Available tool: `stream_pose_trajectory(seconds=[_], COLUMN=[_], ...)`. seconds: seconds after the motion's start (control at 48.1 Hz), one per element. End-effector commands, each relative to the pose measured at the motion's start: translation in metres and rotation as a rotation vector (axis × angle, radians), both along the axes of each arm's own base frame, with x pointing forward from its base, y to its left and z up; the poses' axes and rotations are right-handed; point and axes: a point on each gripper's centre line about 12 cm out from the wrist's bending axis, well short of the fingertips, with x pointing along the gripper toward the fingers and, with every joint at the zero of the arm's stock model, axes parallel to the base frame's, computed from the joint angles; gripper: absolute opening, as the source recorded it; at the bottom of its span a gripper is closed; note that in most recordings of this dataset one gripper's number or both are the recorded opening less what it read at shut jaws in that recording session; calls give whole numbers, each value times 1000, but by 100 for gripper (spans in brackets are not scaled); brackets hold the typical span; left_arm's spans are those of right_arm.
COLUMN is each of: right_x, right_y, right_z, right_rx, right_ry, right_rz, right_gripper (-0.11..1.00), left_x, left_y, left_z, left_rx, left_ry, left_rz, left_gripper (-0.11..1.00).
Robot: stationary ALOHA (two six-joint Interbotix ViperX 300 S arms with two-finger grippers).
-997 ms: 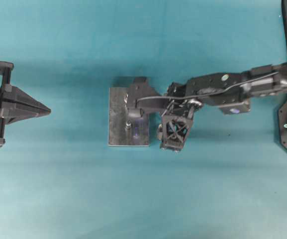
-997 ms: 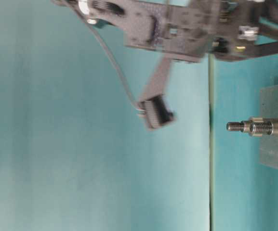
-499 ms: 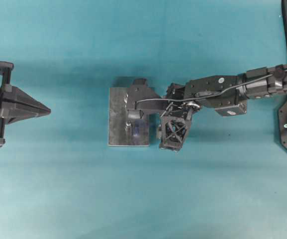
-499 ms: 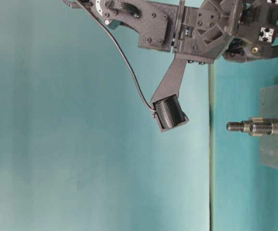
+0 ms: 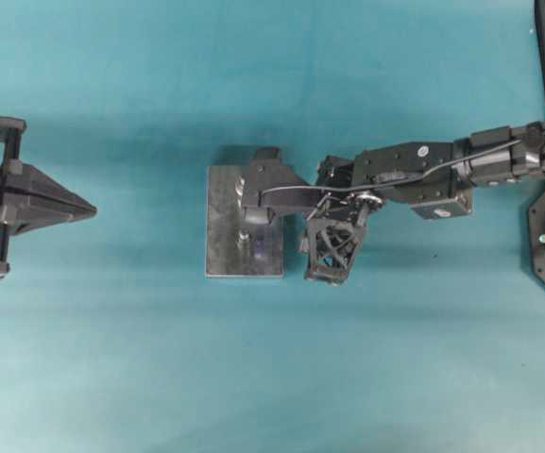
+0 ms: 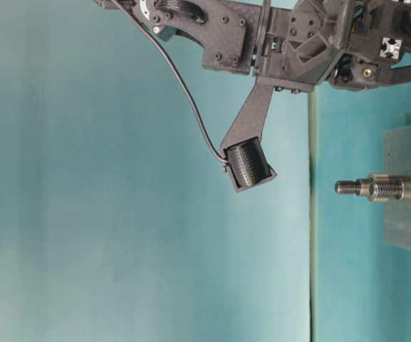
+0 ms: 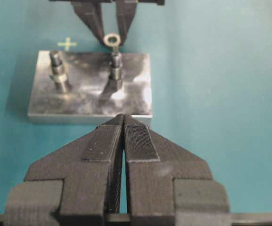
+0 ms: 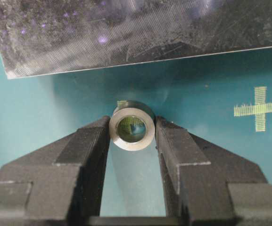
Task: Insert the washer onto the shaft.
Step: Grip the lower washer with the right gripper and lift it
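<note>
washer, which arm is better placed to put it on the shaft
Right. The right gripper pinches the small steel ring washer beside the grey metal plate. The left gripper is shut, far off.

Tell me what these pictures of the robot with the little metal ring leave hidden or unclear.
- Overhead: the small silver metal washer is hidden under the right gripper and its camera mount.
- Right wrist view: the washer sits between the fingers; whether it is lifted off the teal table is unclear, and the grey metal plate is cut off by the top edge.
- Table-level view: the threaded steel shaft runs off the edge.
- Left wrist view: the left gripper blocks the plate's front edge.
</note>
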Motion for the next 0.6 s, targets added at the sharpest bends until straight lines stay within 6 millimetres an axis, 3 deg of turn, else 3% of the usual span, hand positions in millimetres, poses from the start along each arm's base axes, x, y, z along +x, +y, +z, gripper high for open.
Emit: stream_pose_trajectory(seconds=[0.0,0.353,0.582], right_x=[4,25,48], right_y=[11,14,11], right_z=[13,87,107], right_rx=[5,-18,-99], right_ry=[-26,-83,-92], right_rz=[22,41,92], right_gripper=[34,34,34], left_x=[3,3,2], left_y=[0,0,0], left_z=[6,6,5], left_rx=[4,2,2], left_ry=[-22,-22,-18], left_rz=[-2,-1,-1], left_gripper=[0,0,0])
